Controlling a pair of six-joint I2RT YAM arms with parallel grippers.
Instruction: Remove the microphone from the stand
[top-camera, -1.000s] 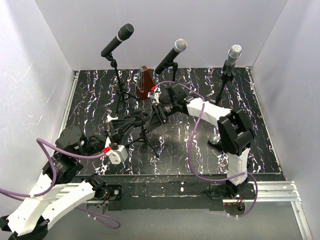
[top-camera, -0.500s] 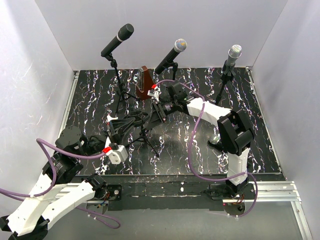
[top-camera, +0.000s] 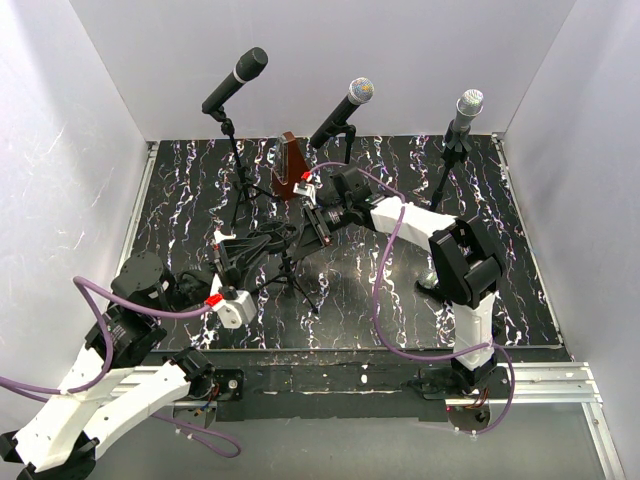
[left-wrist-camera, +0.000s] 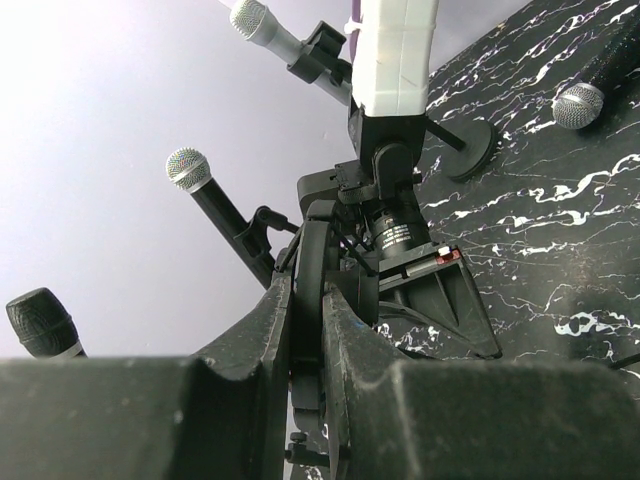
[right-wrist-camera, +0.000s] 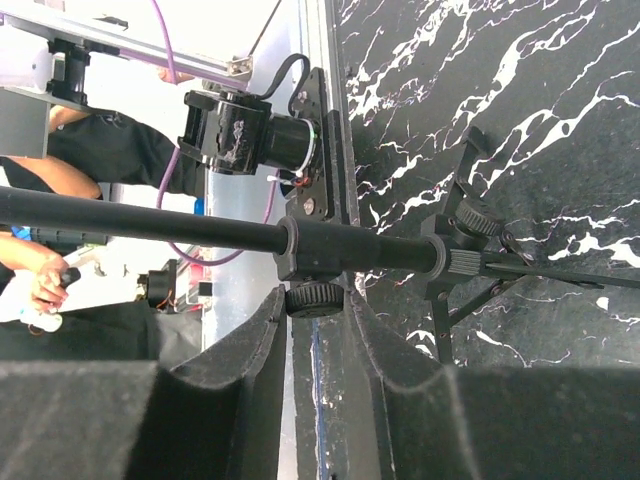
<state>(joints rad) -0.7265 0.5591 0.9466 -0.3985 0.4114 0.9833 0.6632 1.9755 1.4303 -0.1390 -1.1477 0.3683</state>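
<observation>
Right wrist: right gripper (right-wrist-camera: 315, 308) is at the knob of the black tripod stand (right-wrist-camera: 180, 225) – clamped or not, cannot tell. Left gripper (left-wrist-camera: 306, 300) is clenched on the same stand. Silver-headed black microphone (top-camera: 340, 116) lies at the right on the black marbled table (top-camera: 520, 290).

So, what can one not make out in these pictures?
Top view: the lying microphone is mostly behind the right arm.
Right wrist view: whether the right fingers press the stand knob is unclear.
Left wrist view: the black microphone's body is hidden behind the left fingers.
</observation>
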